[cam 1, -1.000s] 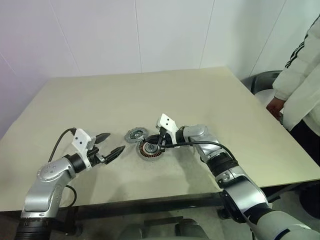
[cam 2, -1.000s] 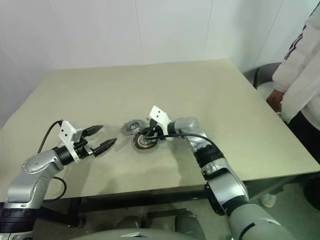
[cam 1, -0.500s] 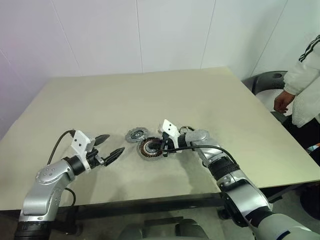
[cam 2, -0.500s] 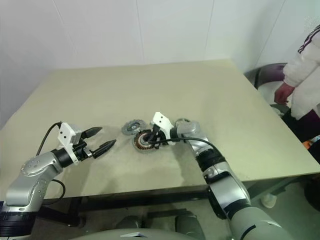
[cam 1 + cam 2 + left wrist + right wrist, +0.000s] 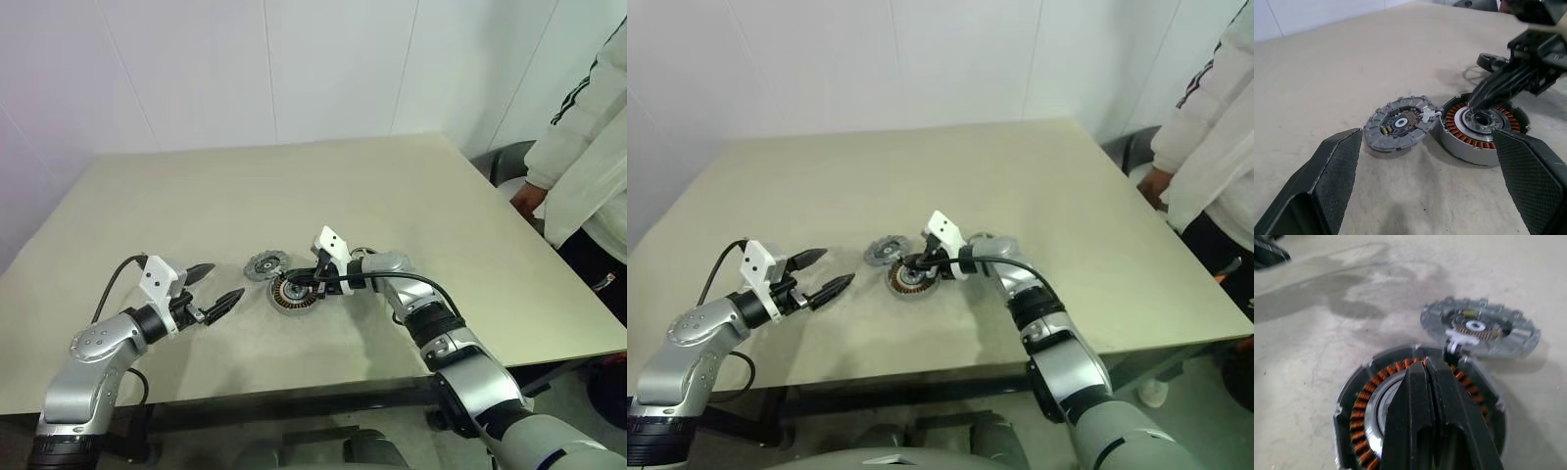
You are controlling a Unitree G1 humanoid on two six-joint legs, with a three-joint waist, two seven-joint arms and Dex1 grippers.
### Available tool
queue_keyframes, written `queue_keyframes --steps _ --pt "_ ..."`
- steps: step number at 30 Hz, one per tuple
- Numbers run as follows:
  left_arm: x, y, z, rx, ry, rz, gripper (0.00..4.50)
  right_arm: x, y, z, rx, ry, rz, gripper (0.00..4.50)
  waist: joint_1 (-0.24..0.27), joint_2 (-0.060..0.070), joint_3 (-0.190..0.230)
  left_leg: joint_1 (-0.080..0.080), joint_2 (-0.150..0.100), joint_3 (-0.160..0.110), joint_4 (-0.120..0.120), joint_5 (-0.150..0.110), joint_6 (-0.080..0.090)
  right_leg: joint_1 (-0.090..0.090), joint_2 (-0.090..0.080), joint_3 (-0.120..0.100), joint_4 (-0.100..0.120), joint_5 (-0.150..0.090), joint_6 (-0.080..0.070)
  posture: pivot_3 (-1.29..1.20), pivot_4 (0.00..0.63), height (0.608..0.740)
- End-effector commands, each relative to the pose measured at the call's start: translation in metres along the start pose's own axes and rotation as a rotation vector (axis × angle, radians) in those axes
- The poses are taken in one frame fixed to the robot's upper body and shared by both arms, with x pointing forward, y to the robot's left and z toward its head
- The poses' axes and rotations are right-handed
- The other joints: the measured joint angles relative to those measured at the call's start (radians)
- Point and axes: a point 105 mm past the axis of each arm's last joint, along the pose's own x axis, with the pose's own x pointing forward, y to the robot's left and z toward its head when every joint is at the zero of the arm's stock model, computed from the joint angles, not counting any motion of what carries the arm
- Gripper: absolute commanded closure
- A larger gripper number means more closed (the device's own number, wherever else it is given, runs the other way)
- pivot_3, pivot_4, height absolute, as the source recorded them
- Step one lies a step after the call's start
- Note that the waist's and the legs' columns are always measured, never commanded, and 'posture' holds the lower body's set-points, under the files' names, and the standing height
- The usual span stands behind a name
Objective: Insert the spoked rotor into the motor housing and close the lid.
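Observation:
The motor housing (image 5: 295, 293), round with copper windings around a silver centre, lies on the table in front of me. The grey scallop-edged lid (image 5: 265, 264) lies flat against its far-left side, touching it. My right gripper (image 5: 297, 285) is shut, its tips reaching over the housing to its far-left rim, with nothing between the fingers (image 5: 1422, 396). A dark ring (image 5: 1492, 60) behind my right hand, mostly hidden, may be the spoked rotor. My left gripper (image 5: 223, 280) hangs open just left of the two parts, aimed at them, holding nothing.
The beige table (image 5: 294, 186) stretches far back and to both sides. A person in a white jacket (image 5: 588, 137) stands at the table's right edge, beside a dark chair (image 5: 511, 162).
My right wrist has rolled slightly over the housing, with the tips moving to its far-left rim. The person at the right has shifted about. My left arm has kept still.

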Motion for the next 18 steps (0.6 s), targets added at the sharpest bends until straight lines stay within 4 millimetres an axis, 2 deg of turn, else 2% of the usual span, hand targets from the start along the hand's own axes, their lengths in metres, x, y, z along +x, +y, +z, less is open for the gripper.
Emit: queue_keyframes --steps 1,5,9,11,14,18 --pt "0.000 0.000 0.015 0.038 -0.043 -0.003 0.00 0.001 0.002 0.020 -0.041 -0.050 0.012 4.45 0.001 0.000 0.000 -0.003 0.000 0.000 0.000 0.000 0.000 -0.003 0.000 0.000 0.000 0.000 0.000 0.00 0.000 0.740" --pt "-0.002 0.002 0.014 0.035 -0.041 0.001 0.00 0.002 0.000 0.009 -0.026 -0.012 -0.003 4.45 0.002 0.000 0.000 -0.006 -0.001 0.000 0.000 0.000 0.000 -0.006 -0.001 0.000 0.000 0.000 0.000 0.00 0.000 0.740" --pt "-0.003 0.004 0.014 0.033 -0.039 0.003 0.00 0.004 -0.005 -0.024 -0.026 0.121 -0.044 4.45 0.001 0.000 0.000 -0.004 -0.001 0.001 0.000 0.000 0.000 -0.003 -0.001 0.000 0.000 0.000 0.000 0.00 0.000 0.740" --pt "-0.004 0.005 0.014 0.032 -0.039 0.001 0.00 0.004 -0.004 -0.035 -0.048 0.165 -0.040 4.45 0.000 0.000 0.000 -0.002 -0.001 0.002 0.000 0.000 0.000 -0.001 0.000 0.000 0.000 0.000 0.000 0.00 0.000 0.740" --pt "-0.005 0.006 0.013 0.034 -0.038 0.003 0.00 0.004 -0.005 -0.028 -0.056 0.134 -0.043 4.45 0.000 0.000 0.000 0.005 -0.001 0.002 0.000 0.000 0.000 0.006 0.000 0.000 0.000 -0.001 -0.001 0.00 0.000 0.740" --pt "-0.006 0.006 0.013 0.036 -0.036 0.005 0.00 0.003 -0.006 0.001 -0.041 -0.001 -0.034 4.45 0.000 0.000 0.000 0.009 -0.001 0.002 0.000 0.000 0.000 0.010 0.000 0.000 0.000 -0.002 -0.003 0.00 0.000 0.740"
